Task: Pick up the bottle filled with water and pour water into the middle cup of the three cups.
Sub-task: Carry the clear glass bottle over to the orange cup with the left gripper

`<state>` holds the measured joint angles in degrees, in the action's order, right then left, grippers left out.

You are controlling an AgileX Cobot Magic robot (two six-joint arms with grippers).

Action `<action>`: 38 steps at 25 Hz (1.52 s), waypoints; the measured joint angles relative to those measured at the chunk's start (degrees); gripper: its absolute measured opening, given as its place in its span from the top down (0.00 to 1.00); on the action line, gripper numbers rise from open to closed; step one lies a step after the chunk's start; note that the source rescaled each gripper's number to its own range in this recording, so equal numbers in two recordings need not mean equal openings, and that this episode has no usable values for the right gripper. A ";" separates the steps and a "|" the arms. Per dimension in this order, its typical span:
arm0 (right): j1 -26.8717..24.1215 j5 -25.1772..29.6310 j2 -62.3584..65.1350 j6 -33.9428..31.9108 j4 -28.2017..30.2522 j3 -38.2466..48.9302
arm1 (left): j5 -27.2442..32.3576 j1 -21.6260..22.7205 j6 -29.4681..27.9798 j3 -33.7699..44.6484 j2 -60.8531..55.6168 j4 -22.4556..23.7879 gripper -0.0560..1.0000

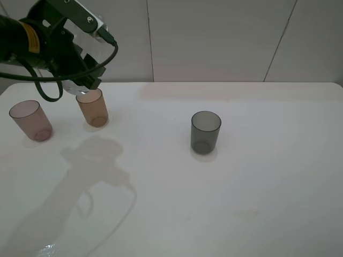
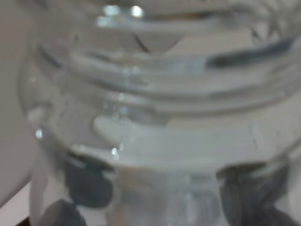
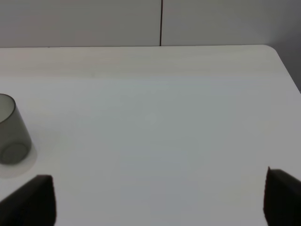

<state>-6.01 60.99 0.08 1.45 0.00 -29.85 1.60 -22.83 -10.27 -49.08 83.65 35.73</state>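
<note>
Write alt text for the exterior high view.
The left gripper holds a clear bottle tilted above the amber cup on a white table. A pinkish cup stands left of it; a grey cup stands apart to the right.

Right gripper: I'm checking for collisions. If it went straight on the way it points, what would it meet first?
Probably the bare table. Nothing lies between the open right gripper and it; the grey cup sits aside. Depth unclear.

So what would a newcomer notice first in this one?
The left claw, far left in the high view, holding the bottle over the amber middle cup. Next, that bottle's threaded neck filling the left wrist view, and the grey cup standing alone near the centre.
</note>
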 joint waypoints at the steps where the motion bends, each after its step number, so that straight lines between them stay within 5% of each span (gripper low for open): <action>1: 0.00 0.00 0.00 0.00 0.00 0.00 | 0.46 0.84 -1.23 -0.27 0.00 0.84 0.94; 8: 0.00 0.00 0.00 0.00 0.00 0.00 | 2.33 5.60 -4.95 -0.70 0.00 4.15 0.94; 25: 0.00 0.00 0.00 0.00 0.00 0.00 | 4.68 13.69 -3.89 -0.70 0.00 19.73 0.94; 38: 0.00 0.00 0.00 0.00 0.00 0.00 | 5.44 15.59 2.63 -0.70 0.00 20.77 0.94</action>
<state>-6.01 60.99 0.08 1.45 0.00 -29.85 7.04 -7.25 -7.65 -49.78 83.65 56.50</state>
